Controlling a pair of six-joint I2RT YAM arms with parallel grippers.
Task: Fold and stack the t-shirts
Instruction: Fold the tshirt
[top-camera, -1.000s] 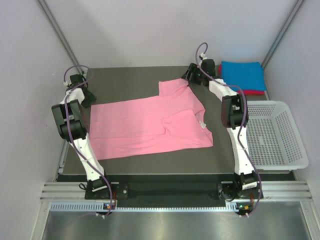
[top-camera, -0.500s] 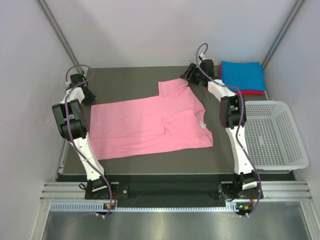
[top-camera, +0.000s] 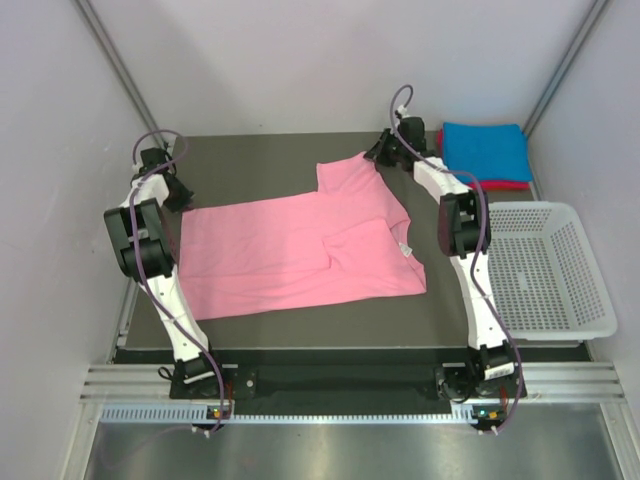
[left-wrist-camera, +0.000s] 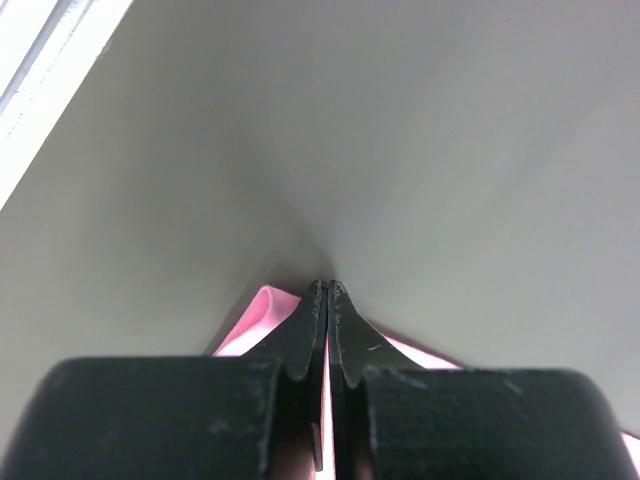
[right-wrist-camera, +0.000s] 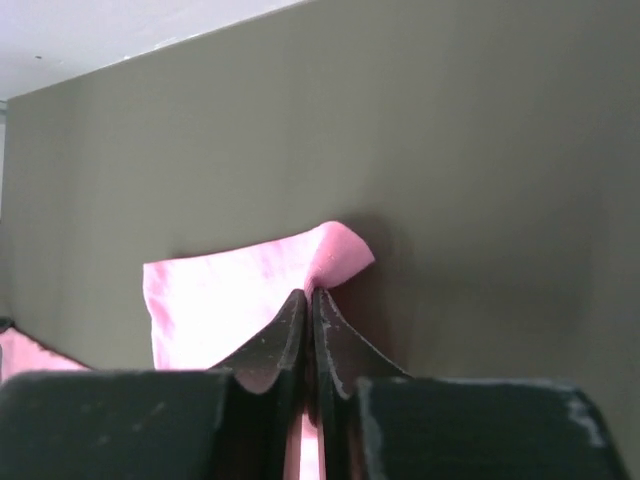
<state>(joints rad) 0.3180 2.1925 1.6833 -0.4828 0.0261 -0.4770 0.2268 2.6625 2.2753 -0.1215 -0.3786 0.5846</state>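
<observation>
One pink t-shirt (top-camera: 290, 250) lies flat, long axis running left to right.

No legible text, seemingly.

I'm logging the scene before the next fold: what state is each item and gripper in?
Light pink cloth t-shirt: spread out, partly folded
Bright blue cloth t-shirt: folded, atop the magenta-red one
Magenta-red cloth t-shirt: lying underneath, mostly hidden
White plastic mesh basket: upright, empty
Left gripper: shut on the pink t-shirt's corner
Right gripper: shut on another corner
</observation>
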